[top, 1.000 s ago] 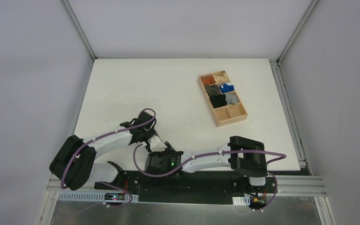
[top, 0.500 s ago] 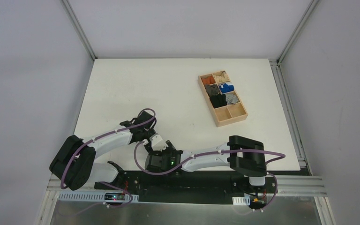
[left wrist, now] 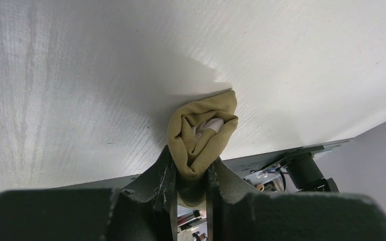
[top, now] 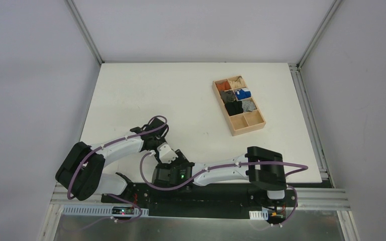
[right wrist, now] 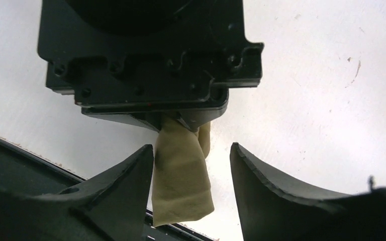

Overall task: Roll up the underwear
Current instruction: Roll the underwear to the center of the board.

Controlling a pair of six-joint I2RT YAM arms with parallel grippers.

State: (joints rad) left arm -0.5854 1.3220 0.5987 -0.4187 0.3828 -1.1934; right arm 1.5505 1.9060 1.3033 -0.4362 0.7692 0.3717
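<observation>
1. Since a second ago, both my arms have shifted only very slightly.
2. My left jaws are narrow and clamped on the underwear [left wrist: 203, 135]; both fingers [left wrist: 162, 183] press into the near end of the cloth.
3. That olive garment is a tight roll, with a bit of white waistband [left wrist: 212, 124] showing in the folds at its far end.
4. It sits at the near edge of the desk [top: 146, 95], left of the middle, where my two wrists meet. From above, the wrists hide it.
5. I cannot tell whether the far end of the roll rests on the desk or hangs just over it.
6. My right jaws stand wide, one finger on each side of the hanging cloth [right wrist: 181, 175] below the left wrist.
7. In the right wrist view, the finger [right wrist: 123, 193] on the left is just beside the cloth, and the other is apart from it.
8. The loose end of the cloth hangs down over the dark rail [right wrist: 25, 160] at the desk's near edge.
9. A wooden tray [top: 250, 130] lies far right on the desk, well apart from both arms.
10. Small bundles [top: 243, 93] of orange, beige, grey, blue and black fill its six far compartments.
</observation>
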